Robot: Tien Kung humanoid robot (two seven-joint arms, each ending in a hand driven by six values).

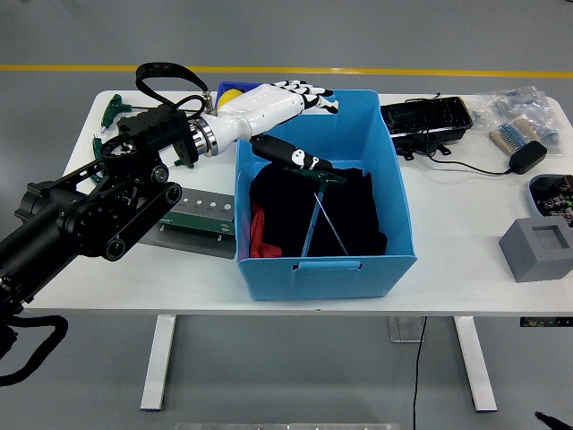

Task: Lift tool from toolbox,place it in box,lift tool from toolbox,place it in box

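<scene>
Here, the tool [318, 213] just let go is a T-handle hex key with a dark green grip, and I see it resting inside the blue plastic bin [392, 184], grip near the top and its thin shaft slanting down toward the bin's near wall. A second thin shaft seems to cross it lower down, though I cannot tell whether that belongs to another key already in the bin. Below lie black cloth [354, 219] and a bit of red.

My left hand [277, 103] hovers above the bin's far left corner, white back facing up. The thumb [291, 154] reaches down to the key's grip, while the other fingers [313, 92] extend to the right across the bin, loosely spread. I judge the key to be just let go.

The remaining T-handle keys [112, 107] lie on the white table [466, 260], to the left, behind my forearm, near the green-topped tool holder [199, 215]. So the next pick lies left of the hand. My right arm is out of view except for the tip of the hand.
</scene>
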